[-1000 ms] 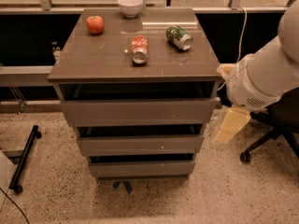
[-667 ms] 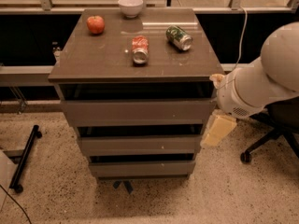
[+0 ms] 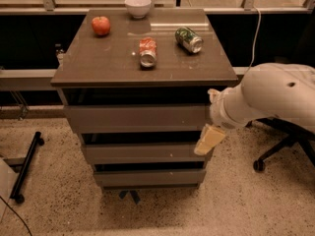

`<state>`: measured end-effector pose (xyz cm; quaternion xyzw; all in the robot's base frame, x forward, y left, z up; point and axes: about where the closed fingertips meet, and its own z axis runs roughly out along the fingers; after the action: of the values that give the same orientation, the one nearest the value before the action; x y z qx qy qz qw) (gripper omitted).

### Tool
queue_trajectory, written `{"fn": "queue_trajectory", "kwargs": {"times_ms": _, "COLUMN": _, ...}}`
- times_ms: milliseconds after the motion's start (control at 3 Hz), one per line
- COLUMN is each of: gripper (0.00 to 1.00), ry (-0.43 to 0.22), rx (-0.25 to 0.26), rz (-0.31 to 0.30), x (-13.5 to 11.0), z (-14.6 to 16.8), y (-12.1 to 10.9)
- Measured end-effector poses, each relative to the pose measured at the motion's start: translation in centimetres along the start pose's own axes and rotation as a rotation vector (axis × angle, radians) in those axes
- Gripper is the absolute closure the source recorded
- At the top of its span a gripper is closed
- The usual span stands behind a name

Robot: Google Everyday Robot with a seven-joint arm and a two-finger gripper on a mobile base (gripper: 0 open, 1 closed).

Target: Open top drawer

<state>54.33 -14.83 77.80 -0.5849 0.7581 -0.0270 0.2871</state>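
1. The gripper (image 3: 209, 139) has moved in toward the cabinet since the earlier frames. It now hangs below the right front corner of the cabinet top (image 3: 113, 63). It is spread wide open.
2. The top drawer (image 3: 135, 118) sits directly under the cabinet top and looks shut.
3. Its long axis runs along the cabinet top's front edge, and its panel faces the camera.
4. With no handle, the upper lip probably needs hooking. A straight, steady pull away from the cabinet top should avoid jamming.
5. A jerk could roll the two cans (image 3: 147, 52) lying on the cabinet top.
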Motion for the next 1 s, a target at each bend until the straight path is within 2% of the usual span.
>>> {"fn": "queue_trajectory", "kwargs": {"times_ms": 667, "gripper": 0.00, "ry": -0.051, "rx": -0.009, "rz": 0.080, "x": 0.9, "z": 8.5, "y": -1.9}}
{"fn": "queue_trajectory", "kwargs": {"times_ms": 1000, "gripper": 0.00, "ry": -0.071, "rx": -0.022, "rz": 0.116, "x": 1.3, "z": 11.0, "y": -3.0}}
